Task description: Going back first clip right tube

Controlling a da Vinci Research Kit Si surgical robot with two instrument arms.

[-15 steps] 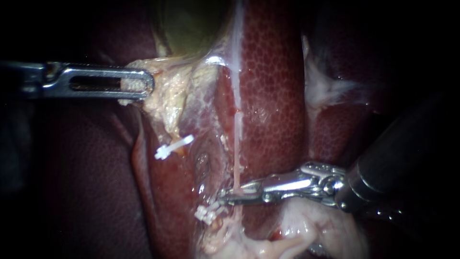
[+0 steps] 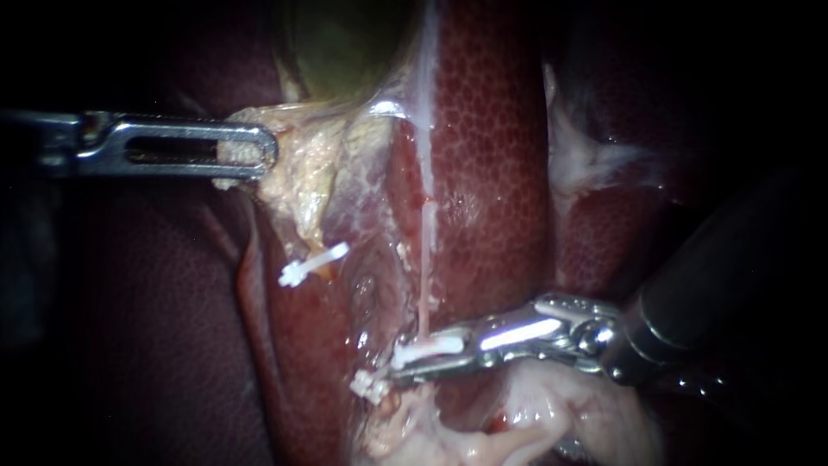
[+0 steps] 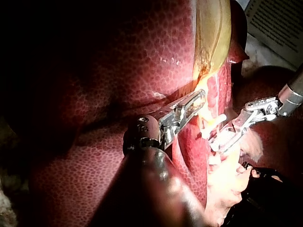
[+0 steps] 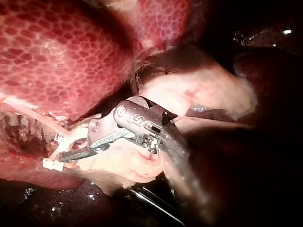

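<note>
The left instrument (image 2: 259, 154) was seen entering from the left in the endoscope view, its slotted pincer pressed together on the pale tissue (image 2: 302, 181) just below the gallbladder (image 2: 345, 43). The same hold could be made out in the left wrist view, where the tissue was pinched at the foot of the yellowish gallbladder. The right tube (image 2: 425, 276) was shown as a thin pink strand running down over the mottled red liver (image 2: 492, 173). Its lower end was met by the right instrument (image 2: 412, 355), which came in from the lower right. That instrument's pincer was spread, with a gap visible between its two jaws. A white clip (image 2: 427, 348) was seen lying in that gap, set across the right tube where the strand ended. Whether the clip was touched by both jaws could not be told. A second clip (image 2: 312, 263) was seen well to the left, on the strip of tissue hanging from the held part. A third clip (image 2: 371, 386) lay just beyond the tips of the spread pincer, close beside them. In the right wrist view the spread was confirmed, and a pale lump (image 4: 132, 165) was seen under the right instrument.
</note>
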